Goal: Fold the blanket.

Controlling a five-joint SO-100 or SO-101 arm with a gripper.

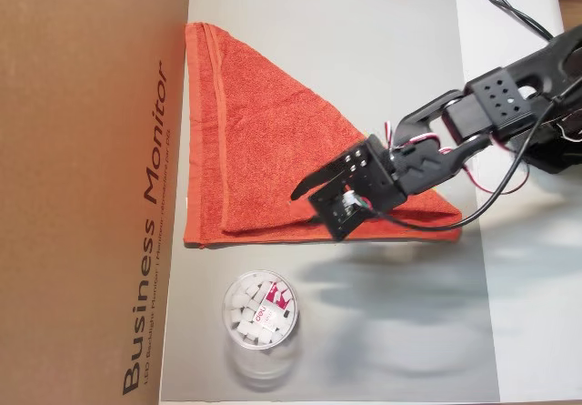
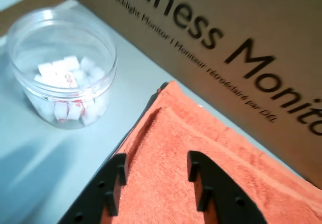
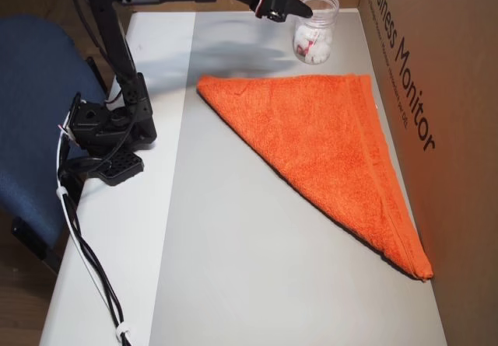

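Observation:
The orange-red blanket [image 1: 255, 141] lies on the grey mat [image 1: 364, 50], folded into a triangle. Its long hemmed edge runs along the cardboard box. In the other overhead view the blanket [image 3: 327, 144] spreads from the jar side down to a point at the lower right. My gripper [image 1: 307, 203] hovers above the blanket's short edge near the jar, open and holding nothing. In the wrist view the two black fingers [image 2: 118, 166] stand apart over the blanket [image 2: 166, 128], not touching it. The gripper [image 3: 299, 8] shows high up beside the jar.
A clear plastic jar [image 1: 260, 309] of small white blocks stands on the mat just past the blanket's edge [image 2: 63, 88]. A tall cardboard box [image 1: 82, 150] walls off one side. The arm's base [image 3: 109, 128] is clamped at the table edge beside a blue chair [image 3: 31, 113].

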